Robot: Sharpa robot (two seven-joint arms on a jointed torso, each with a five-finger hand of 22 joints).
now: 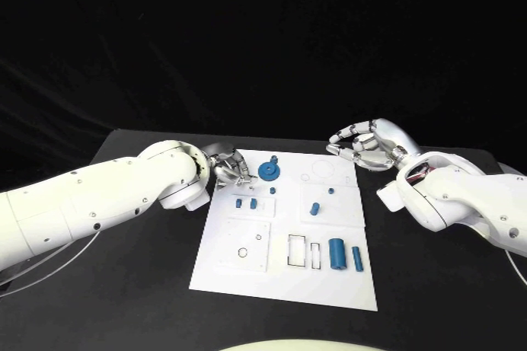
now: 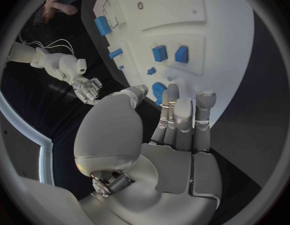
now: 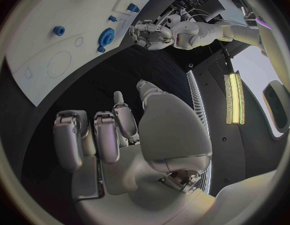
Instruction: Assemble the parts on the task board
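Gear (image 1: 270, 170) sits at the upper middle of the head view, on the far part of the board (image 1: 236, 271), and the left hand (image 1: 228, 169) hovers just to its left with fingers apart and nothing in them; in the left wrist view the fingertips (image 2: 173, 91) reach almost to the gear (image 2: 159, 91), though contact cannot be confirmed. The step in hand looks like a pickup or seating of that gear. To do it well, the hand should come in low, straddle the rim from both sides and close evenly, so the piece lifts flat and does not skid across the board. Small blocks (image 1: 246, 203) lie just below in the frame and a short peg (image 1: 314, 209) to the lower right, so the fingers need to stay clear of them. Two cylinders (image 1: 343, 256) rest at the lower right of the board, close together. The right hand (image 1: 367, 145), at the upper right of the frame off the board's corner above the counter (image 1: 132, 282), is curled loosely and empty; keeping it there avoids crowding.
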